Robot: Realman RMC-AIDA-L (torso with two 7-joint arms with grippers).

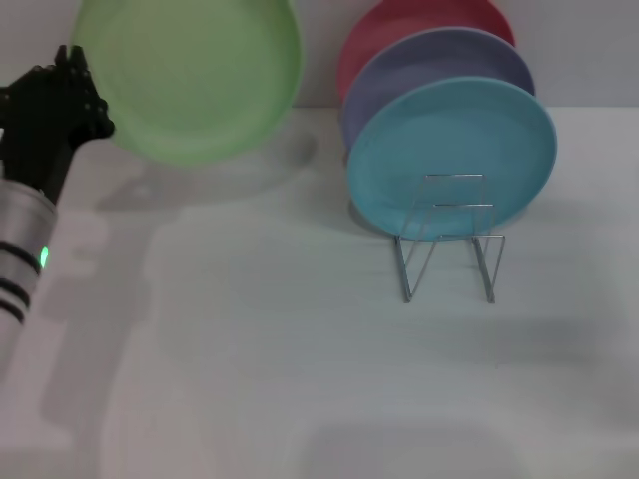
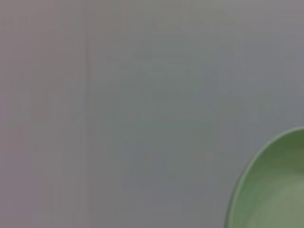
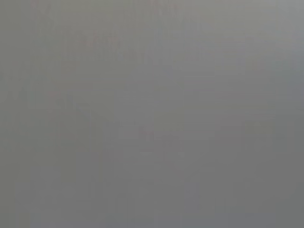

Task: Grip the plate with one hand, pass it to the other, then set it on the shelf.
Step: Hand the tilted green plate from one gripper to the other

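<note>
The light green plate (image 1: 190, 75) is held up in the air at the upper left of the head view, tilted nearly upright, well above the table. My left gripper (image 1: 88, 100) is shut on its left rim; the black hand sits on a silver arm with a green light. Part of the plate's rim also shows in the left wrist view (image 2: 273, 190). The silver wire shelf (image 1: 451, 239) stands at centre right on the table. My right gripper is out of view; the right wrist view shows only blank grey.
A turquoise plate (image 1: 454, 160), a lavender plate (image 1: 439, 65) and a red plate (image 1: 399, 30) stand upright in the shelf, one behind another. The two front loops of the shelf hold nothing. The white table (image 1: 250, 349) spreads in front.
</note>
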